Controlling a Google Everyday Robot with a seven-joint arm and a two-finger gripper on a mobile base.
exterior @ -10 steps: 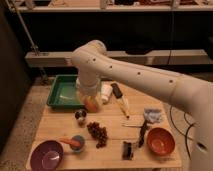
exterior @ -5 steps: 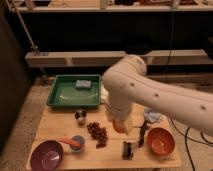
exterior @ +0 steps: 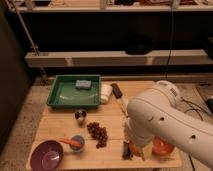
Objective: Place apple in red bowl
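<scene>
My big white arm reaches down over the right front of the wooden table. Under it, the gripper is held high just left of the red bowl, which shows only as an orange-red sliver below the arm. A small orange round patch at the gripper's tip reads as the apple, with the gripper shut but not holding it. The arm hides most of the gripper and the bowl.
A green tray holding a blue sponge sits at the back left. Dark grapes lie mid-table. A purple bowl and a small blue bowl with a carrot are front left. A dark object stands beside the gripper.
The arm has swung from the tray area at the left, across the middle, to the right front by the red bowl.
</scene>
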